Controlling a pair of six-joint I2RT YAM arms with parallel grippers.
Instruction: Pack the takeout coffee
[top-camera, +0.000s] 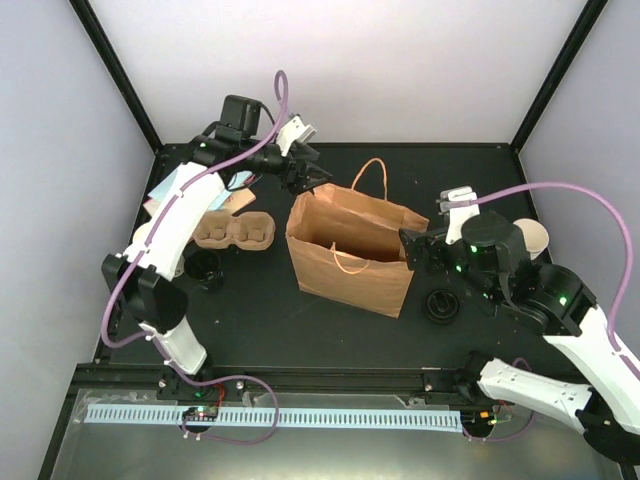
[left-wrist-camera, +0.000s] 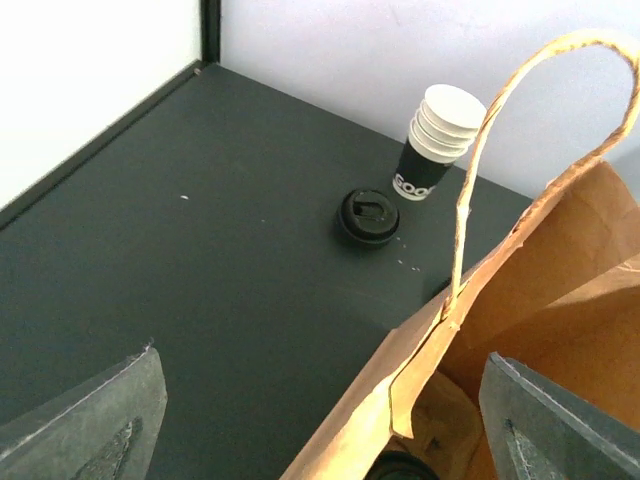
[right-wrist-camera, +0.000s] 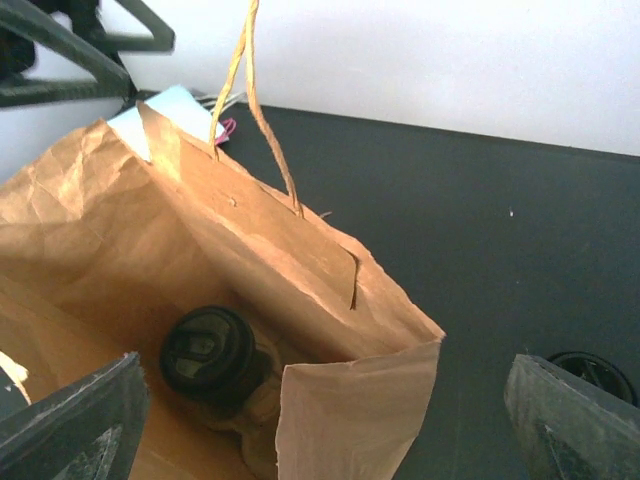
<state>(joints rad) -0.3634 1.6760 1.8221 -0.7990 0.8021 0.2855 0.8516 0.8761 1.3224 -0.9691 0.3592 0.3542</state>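
A lidded black coffee cup sits deep inside the open brown paper bag, on pale cardboard; its lid just shows in the left wrist view. Another black cup stands on the table left of the bag. My left gripper hangs open at the bag's back left corner, its fingers astride the bag's rim. On the other side, my right gripper is open over the bag's right end, with the bag's corner between its fingers. Neither holds anything.
A cardboard cup carrier lies left of the bag, a pale-blue flat bag behind it. A loose black lid rests right of the bag. A stack of cups lies at the far right.
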